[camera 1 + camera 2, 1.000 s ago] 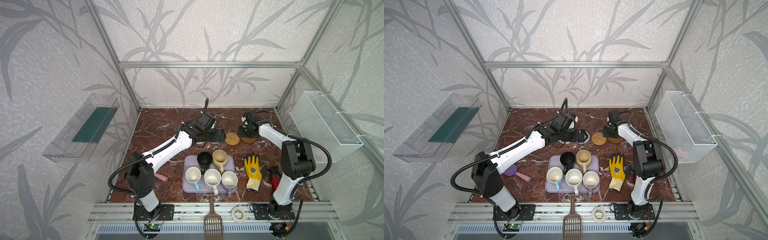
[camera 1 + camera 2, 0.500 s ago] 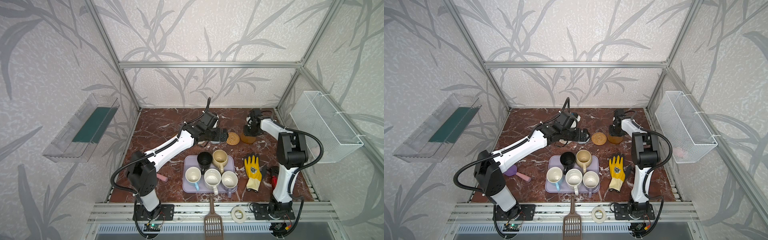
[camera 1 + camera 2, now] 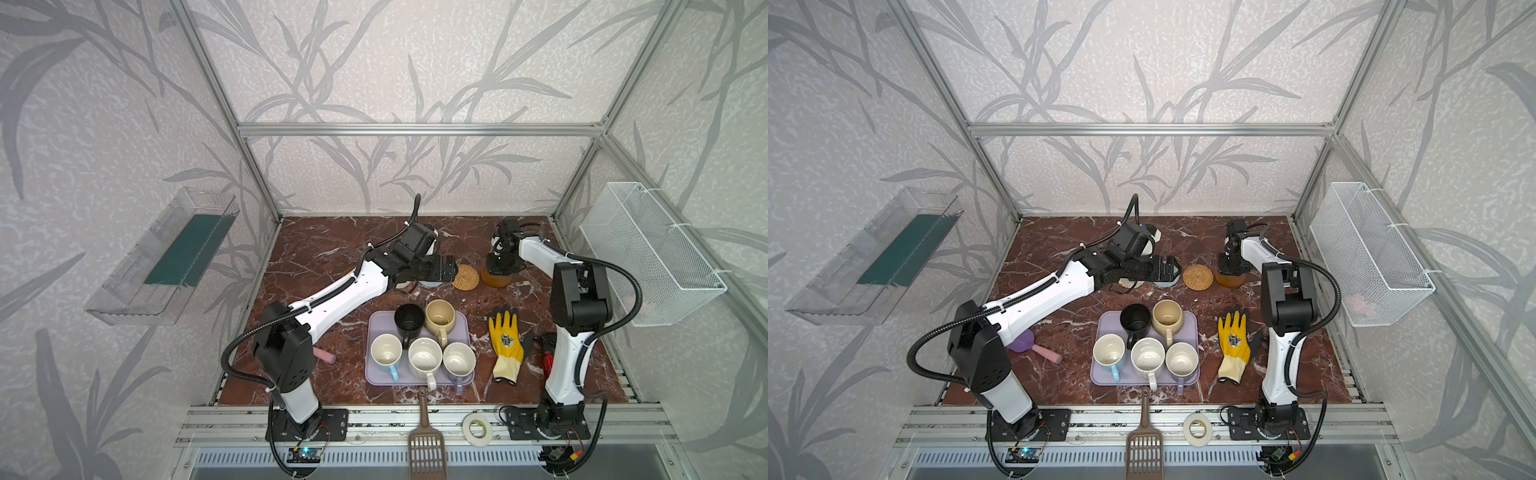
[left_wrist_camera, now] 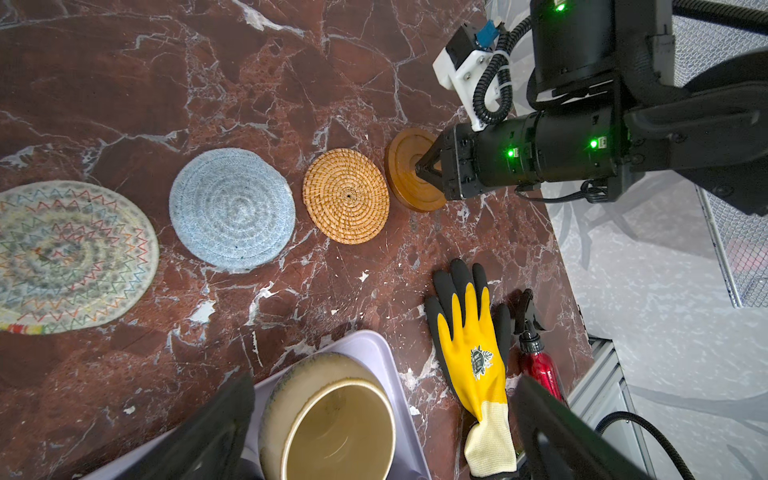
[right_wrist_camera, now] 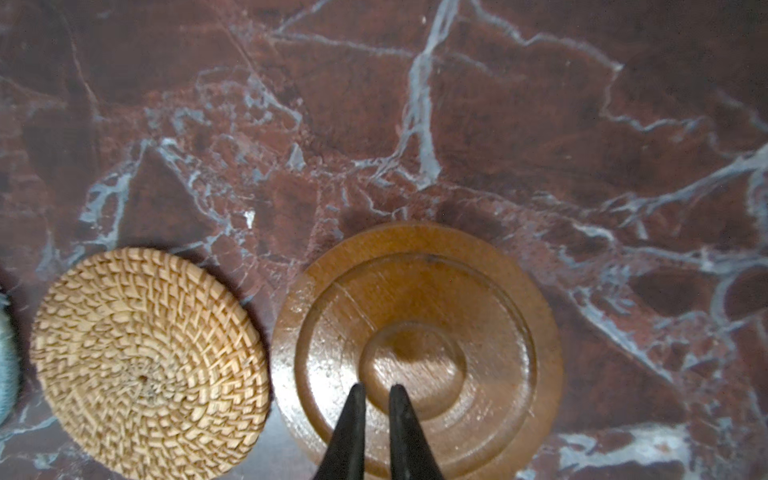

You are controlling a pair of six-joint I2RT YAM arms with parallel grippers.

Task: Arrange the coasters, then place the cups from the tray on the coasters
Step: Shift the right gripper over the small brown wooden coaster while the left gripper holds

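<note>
Four coasters lie in a row at the back: cream woven (image 4: pixel 70 257), grey-blue woven (image 4: pixel 232 208), tan rattan (image 4: pixel 345 195) (image 3: pixel 465 277) and amber-brown (image 5: pixel 415 332) (image 3: pixel 496 282). My right gripper (image 5: pixel 377 390) points down at the amber one, shut, with nothing between its tips, which rest on its top. My left gripper (image 4: pixel 382 436) hangs open over the back of the lavender tray (image 3: pixel 376 328), above the beige-yellow cup (image 4: pixel 332 424). The black (image 3: pixel 409 320), light blue (image 3: pixel 386 351), cream-white (image 3: pixel 424 357) and lavender-grey (image 3: pixel 459 358) cups also stand on the tray.
A yellow glove (image 3: pixel 507 340) and a red bottle (image 3: pixel 547 361) lie right of the tray. A pink-handled scoop (image 3: pixel 1038 349) lies to its left. A brown slotted scoop (image 3: pixel 426 440) and tape roll (image 3: pixel 477 428) sit on the front rail. A wire basket (image 3: pixel 648 253) hangs on the right wall.
My right gripper's jaws have closed over the amber coaster, and that arm's forearm has swung more upright. The left gripper has crept slightly right. The coasters have not moved.
</note>
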